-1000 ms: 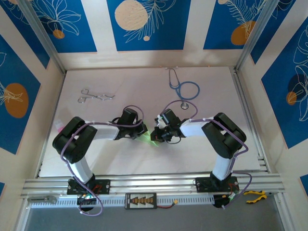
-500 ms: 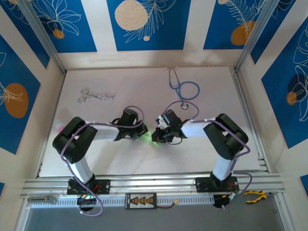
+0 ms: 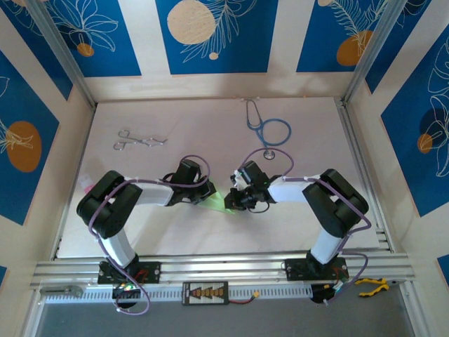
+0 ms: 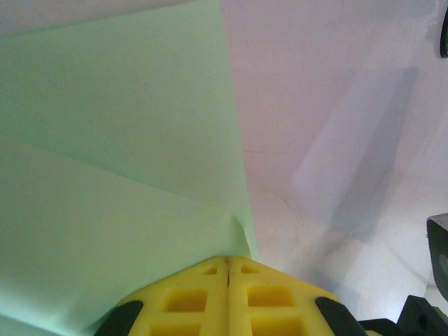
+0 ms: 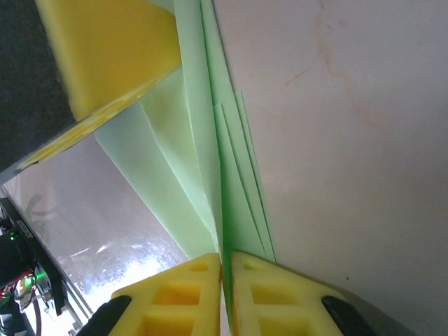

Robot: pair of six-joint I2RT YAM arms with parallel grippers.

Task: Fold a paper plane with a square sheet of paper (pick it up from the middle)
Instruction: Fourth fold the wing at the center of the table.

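Pale green folded sheet (image 3: 216, 201) lies flat on the bench (image 3: 210, 119), mid-bench and toward the near side, between the two tool tips. Part-folded: layers overlap, one long diagonal crease runs across it in the left wrist view (image 4: 119, 140). In the right wrist view (image 5: 189, 161) several narrow layered edges run side by side into a sharp fold line. Paper plain, unmarked.

Left tool (image 3: 201, 199) at the sheet's left side. Yellow pads pressed together, no gap (image 4: 228, 262); the sheet's corner, slightly curled, meets the tips. Cannot tell whether a layer is pinched.

Right tool (image 3: 233, 203) at the sheet's right end. Pads nearly closed (image 5: 225, 262), a thin slit between them with the folded green edge running into it: gripping the fold. The left tool's yellow pad (image 5: 105, 49) rests on the paper farther along.

Bench pale, matt, faintly marked. Blue stethoscope (image 3: 270, 130) at the far right-centre, well apart from the sheet. Metal forceps (image 3: 140, 139) at the far left. Walls cream with blue panels, white leaf drawings, orange and cream discs. Aluminium rail (image 3: 224, 268) along the near edge.
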